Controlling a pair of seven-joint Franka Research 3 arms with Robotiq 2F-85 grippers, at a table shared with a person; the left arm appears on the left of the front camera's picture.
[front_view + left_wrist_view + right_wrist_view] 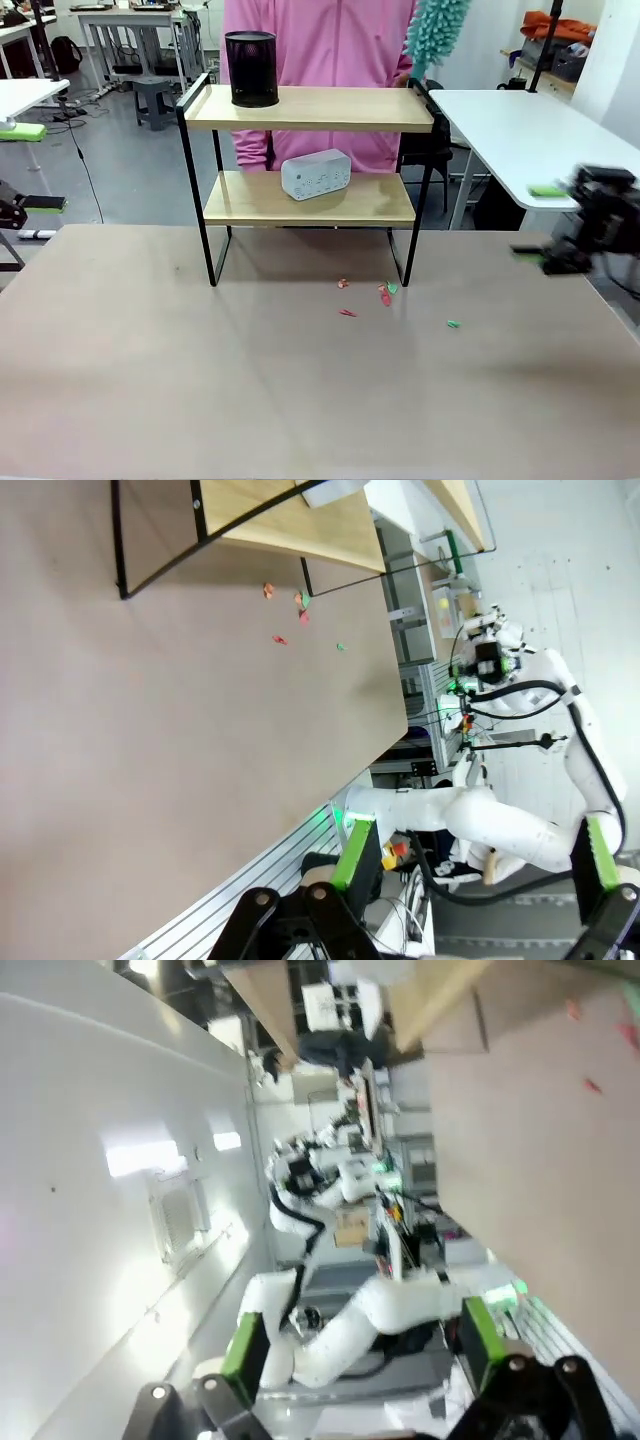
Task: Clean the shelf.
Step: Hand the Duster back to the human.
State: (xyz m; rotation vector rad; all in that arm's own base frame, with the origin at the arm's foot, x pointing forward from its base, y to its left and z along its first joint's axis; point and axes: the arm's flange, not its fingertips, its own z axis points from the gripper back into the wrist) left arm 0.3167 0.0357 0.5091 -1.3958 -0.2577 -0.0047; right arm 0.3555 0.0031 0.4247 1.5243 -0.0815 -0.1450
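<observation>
The shelf (309,108) is standing at the far middle of the worktop (200,380), its long axis running left to right, with a black mesh cup (251,68) on the top board and a white power strip (316,174) on the lower one. The right gripper (550,256) is hovering, motion-blurred, at the worktop's right edge, apparently nearer the shelf than the left gripper (470,855), whose jaws are standing wide apart and empty; I judge the right jaws likewise spread and holding nothing. A person is holding a teal duster (436,30) above the shelf's right end, and paper scraps (385,293) are lying in front of its right legs.
</observation>
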